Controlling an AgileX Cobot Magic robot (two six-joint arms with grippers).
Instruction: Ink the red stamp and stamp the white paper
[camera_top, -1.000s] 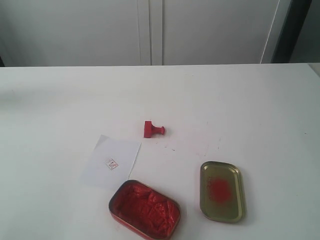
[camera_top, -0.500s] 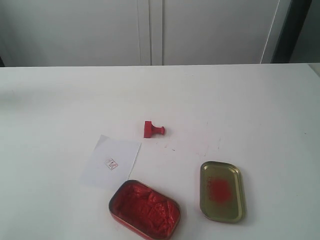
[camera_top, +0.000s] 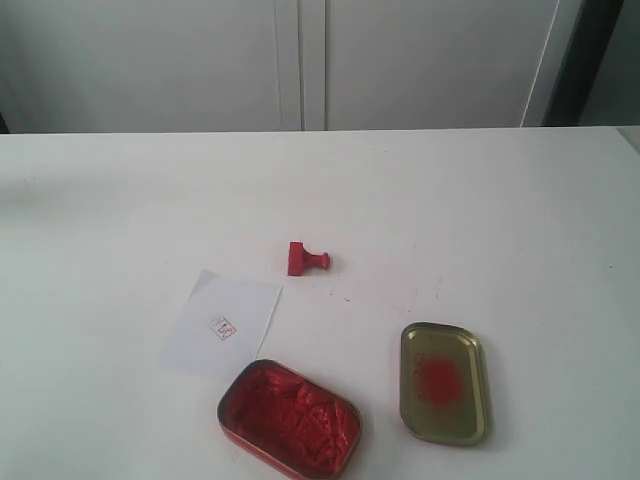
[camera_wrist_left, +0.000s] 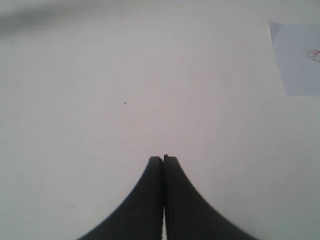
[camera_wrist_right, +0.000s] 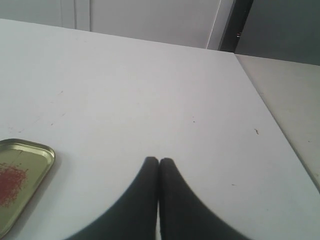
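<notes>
- Since the white paper (camera_top: 240, 305) has a tiny red square imprint near its middle, I'd say the stamping part looks done.
- The red stamp (camera_top: 305, 259) lies tipped on its side on the white table (camera_top: 500, 220), just past the paper's far corner, with nothing touching it.
- The open ink paste tin (camera_top: 290, 418) sits right at the paper's near corner. Its gold lid (camera_top: 443, 383), smeared red, sits apart to the right.
- The left gripper (camera_wrist_left: 163, 159) is pinched fully together and empty, over bare table.
- The right gripper (camera_wrist_right: 159, 161) is the same, closed on nothing, near the lid.
- My guess is there's little left, unless another print is wanted.
</notes>
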